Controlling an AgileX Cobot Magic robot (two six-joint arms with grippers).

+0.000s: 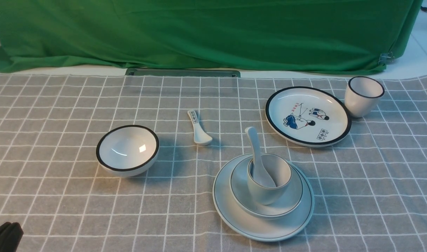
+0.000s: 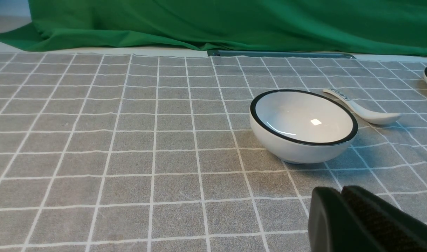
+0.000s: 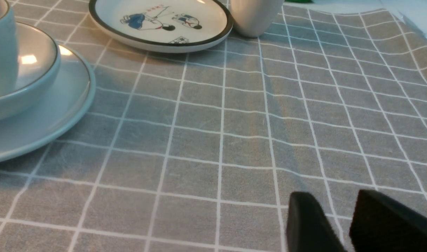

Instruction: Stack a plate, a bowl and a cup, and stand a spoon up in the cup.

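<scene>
Left gripper [image 2: 341, 199], lower right of the left wrist view, has its pads pressed together w/ nothing between them. Right gripper [image 3: 343, 213], lower right of its wrist view, has jaws apart, holding nothing, above bare tablecloth [image 1: 59, 196]. Lower centre of the front view: plate [image 1: 234, 217] carries bowl [image 1: 290, 199], cup [image 1: 266, 194] inside it, spoon [image 1: 257, 157] standing in the cup.

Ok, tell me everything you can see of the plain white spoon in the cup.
The spoon is plain, glossy white, ceramic by its look, without markings. It stands tilted in the cup, its scoop down inside and its handle leaning over the rim toward the robot's left and away. Only the cup touches it; no gripper is near.
</scene>
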